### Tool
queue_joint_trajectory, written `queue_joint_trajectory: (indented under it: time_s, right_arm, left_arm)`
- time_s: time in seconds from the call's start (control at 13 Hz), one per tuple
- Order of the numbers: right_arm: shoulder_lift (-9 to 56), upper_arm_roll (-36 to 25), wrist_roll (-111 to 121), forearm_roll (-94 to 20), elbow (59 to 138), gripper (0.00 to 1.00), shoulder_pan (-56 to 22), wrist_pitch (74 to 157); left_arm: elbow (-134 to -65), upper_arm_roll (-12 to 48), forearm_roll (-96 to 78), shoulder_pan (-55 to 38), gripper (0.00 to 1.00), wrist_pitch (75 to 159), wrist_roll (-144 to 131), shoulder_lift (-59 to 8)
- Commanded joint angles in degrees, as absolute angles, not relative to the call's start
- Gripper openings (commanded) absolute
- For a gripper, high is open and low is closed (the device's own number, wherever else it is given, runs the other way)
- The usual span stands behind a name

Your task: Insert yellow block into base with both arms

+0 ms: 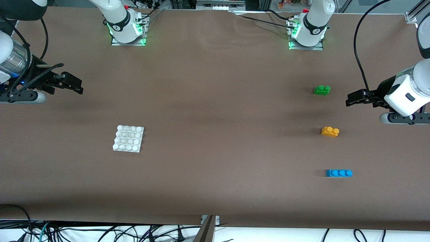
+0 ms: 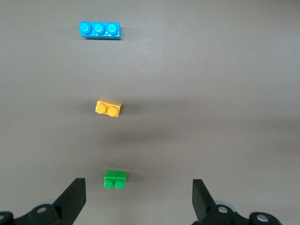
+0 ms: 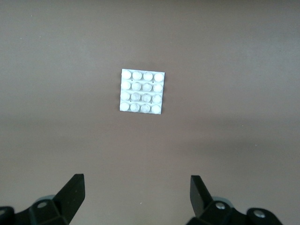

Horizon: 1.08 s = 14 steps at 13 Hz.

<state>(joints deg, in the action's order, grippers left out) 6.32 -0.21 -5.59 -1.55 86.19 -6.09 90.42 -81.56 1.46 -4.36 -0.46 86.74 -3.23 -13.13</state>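
Note:
The yellow block (image 1: 330,131) lies on the brown table toward the left arm's end, between a green brick and a blue brick; it also shows in the left wrist view (image 2: 108,108). The white studded base (image 1: 128,138) lies toward the right arm's end and shows in the right wrist view (image 3: 142,91). My left gripper (image 1: 351,99) hangs open and empty in the air at the left arm's end of the table; its fingers (image 2: 74,199) show wide apart. My right gripper (image 1: 78,86) hangs open and empty at the right arm's end; its fingers (image 3: 72,192) show wide apart.
A green two-stud brick (image 1: 321,89) lies farther from the front camera than the yellow block. A blue three-stud brick (image 1: 338,173) lies nearer to it. Both arm bases (image 1: 127,30) stand along the table's back edge. Cables hang below the front edge.

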Motion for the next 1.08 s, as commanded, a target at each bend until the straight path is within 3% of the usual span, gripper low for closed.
queue_joint_trajectory:
  time_s: [0.0, 1.0]
  right_arm:
    - [4.4, 0.8, -5.2, -0.8, 86.5, 0.99, -5.1, 88.2]
    - [4.8, -0.3, -3.5, -0.6, 87.5, 0.99, -5.0, 88.5]
  left_arm:
    - [-82.1, 1.5, -3.2, -0.4, 1.0, 86.7, -2.1, -12.6]
    - [-82.1, 1.5, -3.3, -0.3, 1.0, 86.7, -2.0, -12.6]
